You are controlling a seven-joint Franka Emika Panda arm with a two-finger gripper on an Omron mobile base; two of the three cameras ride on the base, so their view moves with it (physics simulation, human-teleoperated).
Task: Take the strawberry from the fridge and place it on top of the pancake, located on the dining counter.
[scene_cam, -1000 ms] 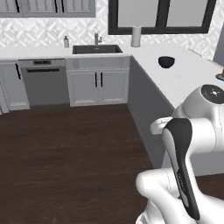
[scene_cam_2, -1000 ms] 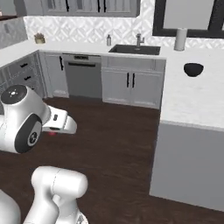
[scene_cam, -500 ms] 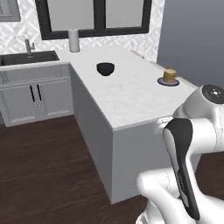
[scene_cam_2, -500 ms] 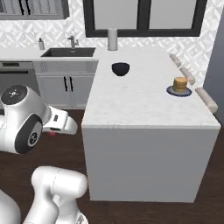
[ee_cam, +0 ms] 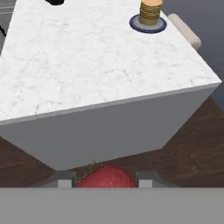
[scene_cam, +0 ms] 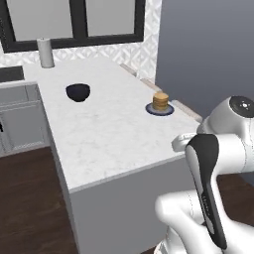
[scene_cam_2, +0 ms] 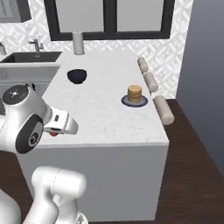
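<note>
1. Since half a second ago both base views have swung round; the table [scene_cam: 114, 134] now stands closer and squarer ahead, a shift of the cameras and not of the things.
2. Hand [ee_cam: 105, 179]: clenched on the strawberry [ee_cam: 105, 177], off the table's near edge.
3. Pancake [scene_cam_2: 134, 94] sits on its dark blue plate [scene_cam_2: 127, 102] toward the far right edge, beside the stools [scene_cam_2: 162, 109].
4. Dark bowl [scene_cam: 78, 93] stands well apart from the pancake.
</note>
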